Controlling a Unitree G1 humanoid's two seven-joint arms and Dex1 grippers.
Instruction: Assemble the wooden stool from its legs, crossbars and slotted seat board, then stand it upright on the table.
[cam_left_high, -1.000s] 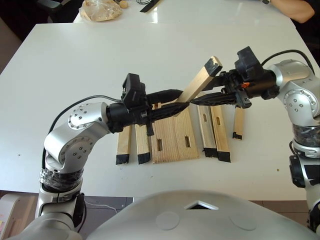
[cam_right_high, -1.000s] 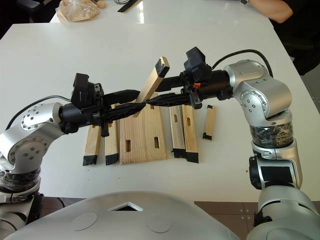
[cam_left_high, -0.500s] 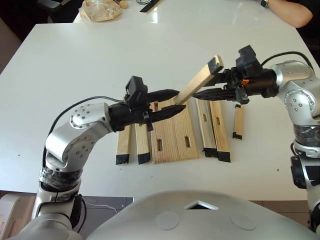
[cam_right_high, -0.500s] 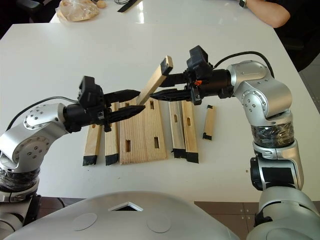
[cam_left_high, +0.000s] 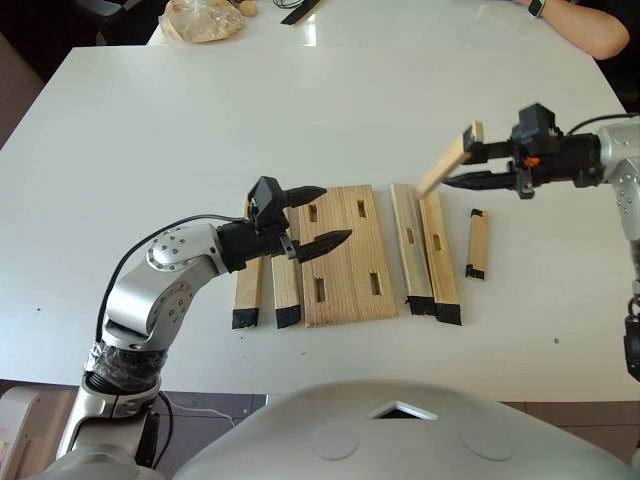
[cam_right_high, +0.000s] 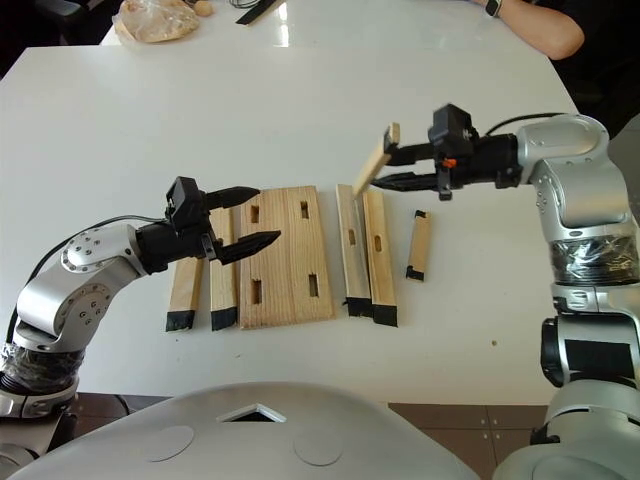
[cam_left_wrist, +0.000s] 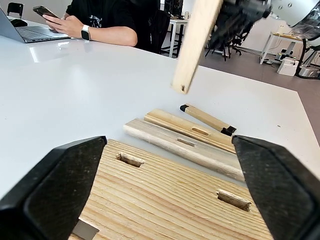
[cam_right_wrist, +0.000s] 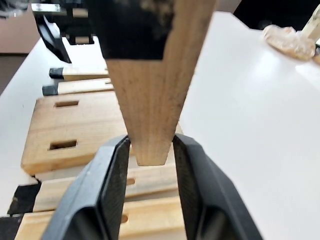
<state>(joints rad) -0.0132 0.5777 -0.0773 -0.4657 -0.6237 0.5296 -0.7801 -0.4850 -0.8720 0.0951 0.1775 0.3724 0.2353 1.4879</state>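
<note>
Left claw (cam_left_high: 336, 212) hangs nearest, at the left edge of the seat board (cam_left_high: 345, 255), spread wide and holding nothing. Its own wrist view shows one finger (cam_left_wrist: 50, 195) at each side, with the board's grain and slots between them. The board lies flat on the white surface (cam_left_high: 150, 150), its four slots facing up and its long axis running near to far.

Just left of it lie the outer stick (cam_left_high: 247, 290) and the inner stick (cam_left_high: 287, 295), parallel to it, with their black caps at the near ends. Just right of the board lie the first slotted bar (cam_left_high: 410, 250) and the second slotted bar (cam_left_high: 440, 260), side by side and also capped at the near end. The short stick (cam_left_high: 478, 243) lies a little apart on their right, pointing the same way.

Farther back, the right claw (cam_left_high: 462, 165) is clamped on the held leg (cam_left_high: 437, 173). The right wrist view shows what the head views leave vague: each finger (cam_right_wrist: 107, 185) presses a side of the leg around its middle. The left wrist view shows the bare end hanging in the air, clear of the bars below it. The leg is tilted. Its long axis runs diagonally, with the bare end low and toward the robot's left, above the bars' far ends. The black-capped end is high and toward the right.

A crumpled bag (cam_left_high: 200, 20) lies far off.
</note>
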